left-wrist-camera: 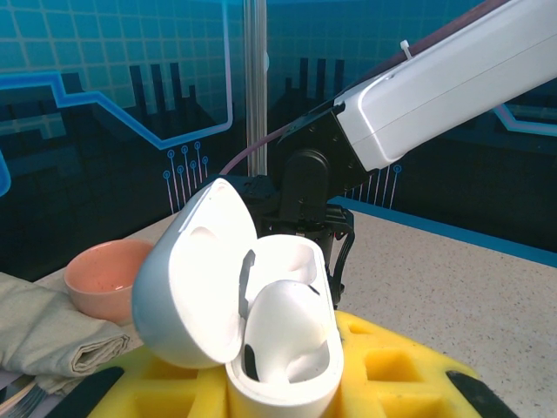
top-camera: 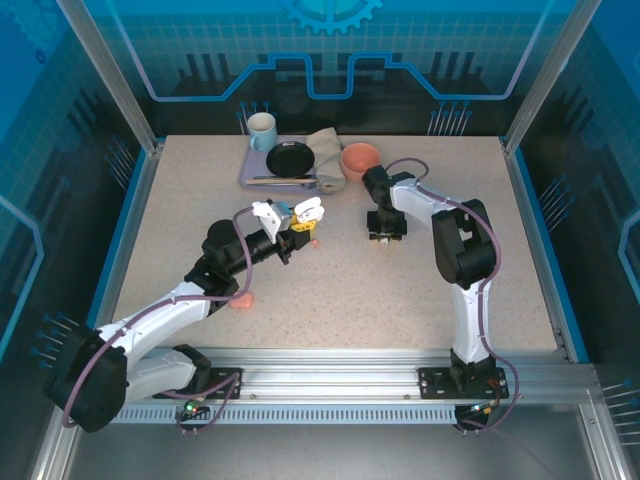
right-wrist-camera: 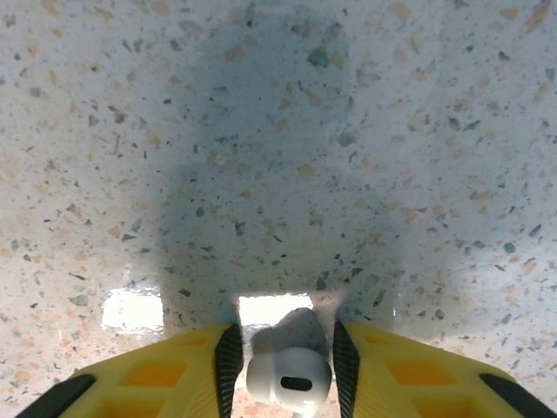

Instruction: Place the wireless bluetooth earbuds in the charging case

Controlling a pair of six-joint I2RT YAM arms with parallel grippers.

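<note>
Now the right claw [right-wrist-camera: 287, 335] points straight down at the table [right-wrist-camera: 261, 131], and a white earbud [right-wrist-camera: 290, 376] sits between its two fingers. The fingers are close on both sides of the earbud, but I cannot tell if they pinch it yet. The earbud's round head faces up toward the claw. Its thin end seems to point down at the table.

The left claw [top-camera: 297, 226] is shut tight on the white case [left-wrist-camera: 287, 340] and holds it up off the table. The lid is flipped open, and I see an earbud inside.

From the right claw, the case is off to its left, near but not touching. I think the right claw must grab the earbud, lift it, go left, and drop it thin end first into the open case.
</note>
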